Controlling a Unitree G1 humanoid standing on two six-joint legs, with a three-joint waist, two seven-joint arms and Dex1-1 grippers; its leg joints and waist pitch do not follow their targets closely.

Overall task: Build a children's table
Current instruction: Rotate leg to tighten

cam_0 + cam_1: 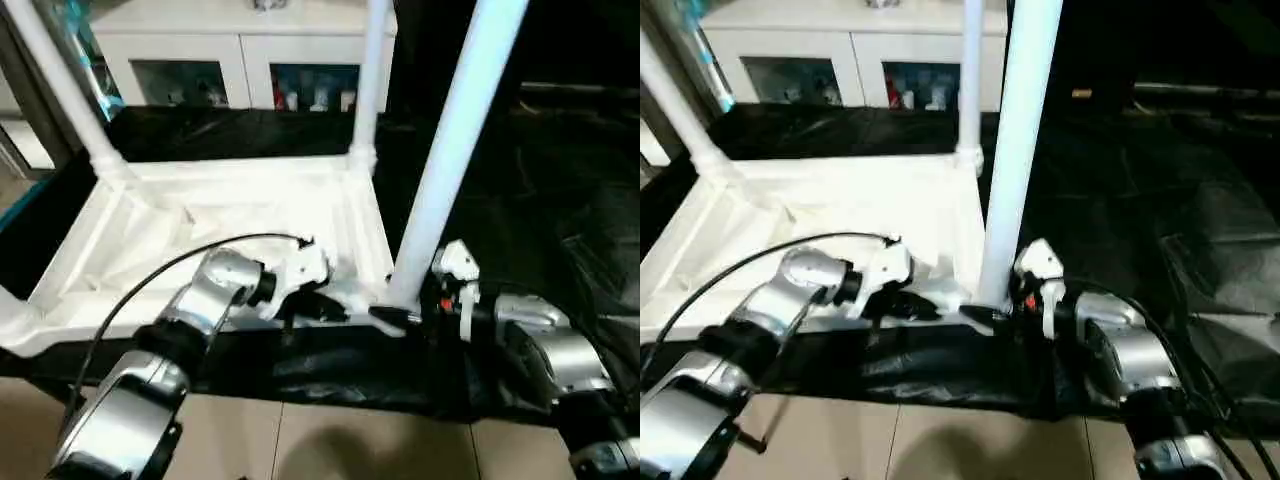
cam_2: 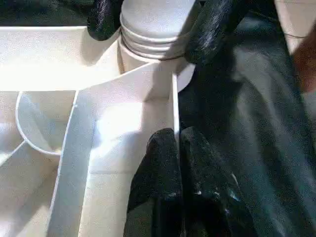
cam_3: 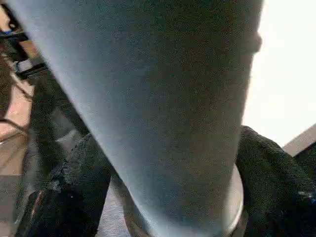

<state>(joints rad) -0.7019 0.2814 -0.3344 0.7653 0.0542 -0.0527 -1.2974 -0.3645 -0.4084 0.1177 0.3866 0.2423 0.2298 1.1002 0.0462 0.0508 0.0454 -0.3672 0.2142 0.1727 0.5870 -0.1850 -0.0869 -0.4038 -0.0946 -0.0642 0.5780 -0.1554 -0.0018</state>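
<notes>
The children's table lies upside down, its white top [image 1: 250, 210] resting on black cloth. Two white legs stand in the far corner sockets, one on the left [image 1: 60, 80] and one on the right [image 1: 372, 70]. A third leg [image 1: 450, 150] rises, leaning slightly, from the near right corner socket. My right gripper [image 1: 405, 315] is shut on this leg just above its base, a black finger [image 3: 69, 192] on each side. My left gripper [image 2: 176, 136] is shut on the top's thin near rim [image 2: 174, 98], right beside that corner. The leg's threaded end [image 2: 148, 34] sits in the socket.
A white cabinet [image 1: 240, 50] with glass-fronted compartments stands behind the work. Crumpled black cloth [image 1: 520, 200] covers the surface to the right. Tiled floor [image 1: 330, 440] lies in front. A black cable [image 1: 170, 265] arcs over my left forearm.
</notes>
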